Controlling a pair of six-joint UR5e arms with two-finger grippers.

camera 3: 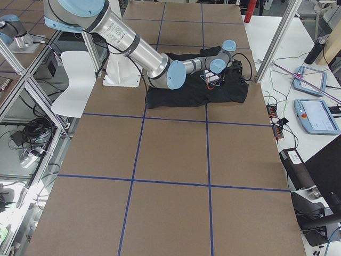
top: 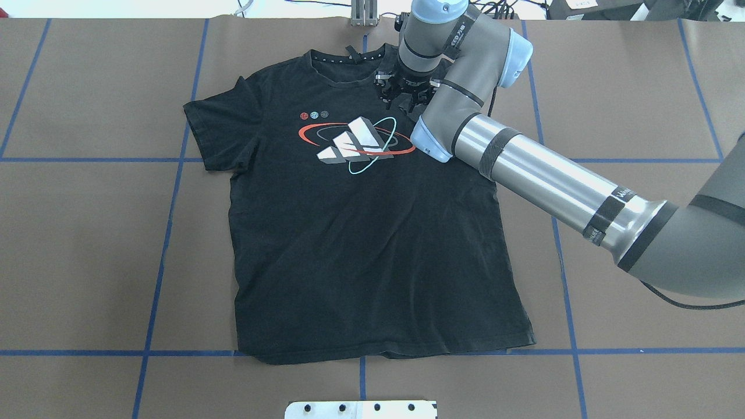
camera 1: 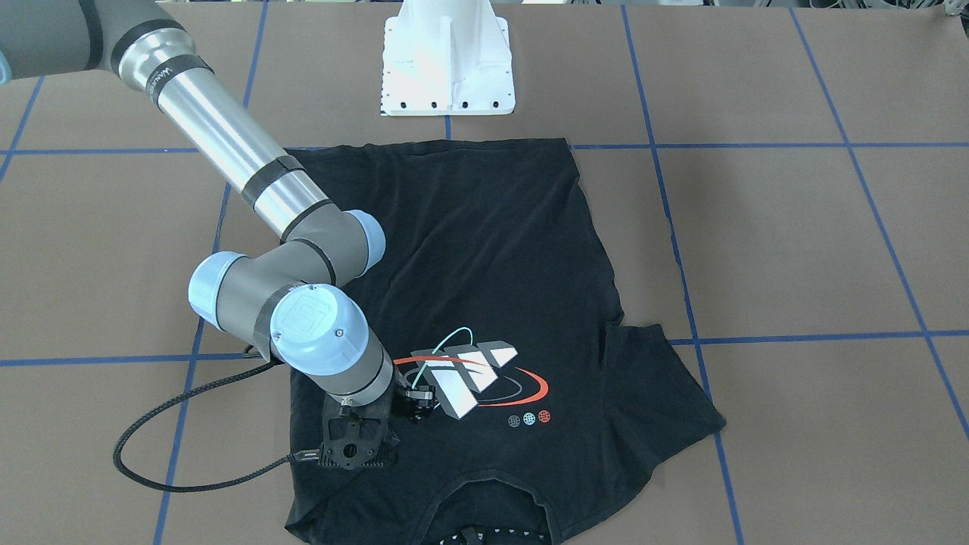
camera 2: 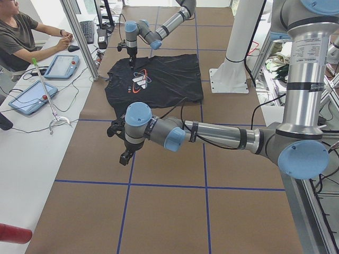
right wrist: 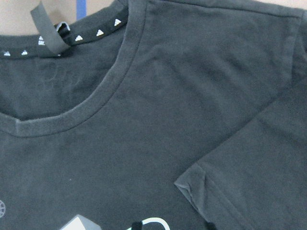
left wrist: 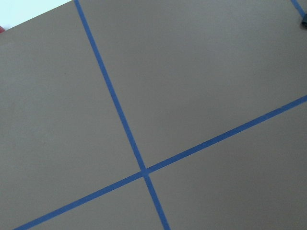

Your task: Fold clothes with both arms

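Observation:
The black T-shirt (camera 1: 484, 250) lies flat and face up on the brown table, logo (top: 355, 142) showing, collar at the far edge from the robot. One sleeve (top: 212, 134) is spread out. The other sleeve (right wrist: 249, 167) is folded in over the chest. My right gripper (top: 401, 99) points down just above the shirt beside the collar (right wrist: 96, 110), over that folded sleeve; its fingertips sit apart at the wrist view's bottom edge, open and empty. My left gripper (camera 2: 125, 157) hovers over bare table away from the shirt; I cannot tell whether it is open or shut.
The white pedestal base (camera 1: 447, 60) stands at the shirt's hem side. Blue tape lines (left wrist: 144, 170) grid the table. A black cable (camera 1: 151, 454) loops off the right wrist. An operator (camera 2: 21, 37) sits at a side desk with tablets.

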